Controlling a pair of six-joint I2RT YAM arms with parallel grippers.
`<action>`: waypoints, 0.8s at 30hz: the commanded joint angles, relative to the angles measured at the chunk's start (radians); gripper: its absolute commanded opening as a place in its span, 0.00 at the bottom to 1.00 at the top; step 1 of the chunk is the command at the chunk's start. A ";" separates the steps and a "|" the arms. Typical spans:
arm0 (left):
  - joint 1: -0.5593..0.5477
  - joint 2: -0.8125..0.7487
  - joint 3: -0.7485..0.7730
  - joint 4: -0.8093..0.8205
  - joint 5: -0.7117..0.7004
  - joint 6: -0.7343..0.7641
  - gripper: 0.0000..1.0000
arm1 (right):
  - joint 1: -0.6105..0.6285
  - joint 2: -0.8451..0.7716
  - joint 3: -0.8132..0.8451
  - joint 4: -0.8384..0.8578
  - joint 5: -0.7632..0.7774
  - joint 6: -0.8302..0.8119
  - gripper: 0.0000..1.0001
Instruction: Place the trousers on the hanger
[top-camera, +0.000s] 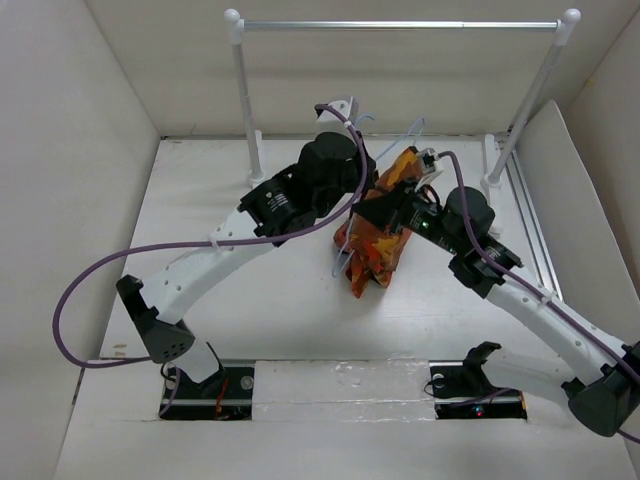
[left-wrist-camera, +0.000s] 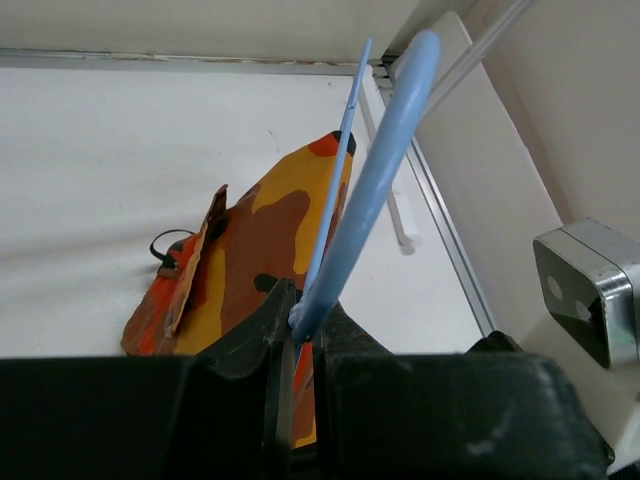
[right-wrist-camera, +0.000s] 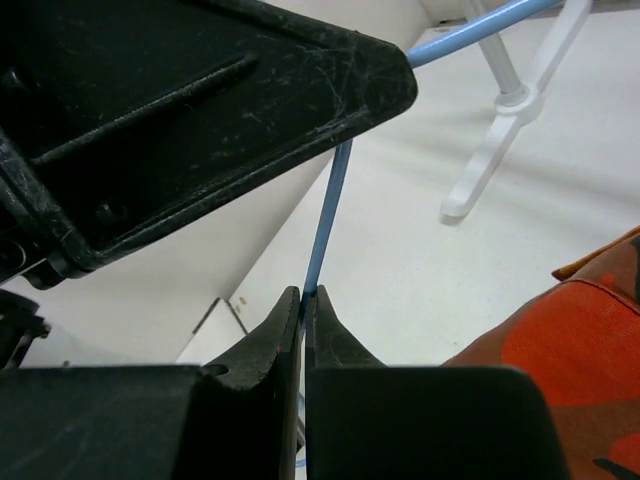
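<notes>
The trousers (top-camera: 378, 235), in orange, red, yellow and black camouflage print, hang bunched over the thin pale blue hanger (top-camera: 404, 131) above the middle of the table. My left gripper (top-camera: 358, 192) is shut on the hanger, and in the left wrist view its jaws (left-wrist-camera: 298, 322) pinch the blue wire (left-wrist-camera: 380, 170) with the trousers (left-wrist-camera: 255, 250) to the left. My right gripper (top-camera: 366, 212) is shut on a thin wire of the hanger (right-wrist-camera: 325, 220), and the jaws (right-wrist-camera: 304, 297) close tight on it. A fold of the trousers (right-wrist-camera: 570, 345) shows at the lower right of that view.
A white-posted rail with a silver crossbar (top-camera: 400, 24) stands at the back, and its foot (right-wrist-camera: 485, 165) rests on the table. White walls enclose the table on the left, back and right. The left arm's black body (right-wrist-camera: 180, 110) hangs close above my right gripper.
</notes>
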 joint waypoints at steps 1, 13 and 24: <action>-0.012 -0.087 0.040 0.172 0.034 -0.031 0.00 | -0.046 -0.035 0.021 0.188 -0.081 0.004 0.00; 0.034 -0.098 0.207 0.180 0.091 0.043 0.68 | -0.345 0.032 0.217 0.152 -0.360 0.007 0.00; 0.034 -0.265 -0.086 0.212 0.066 0.030 0.71 | -0.647 0.296 0.571 0.115 -0.578 -0.022 0.00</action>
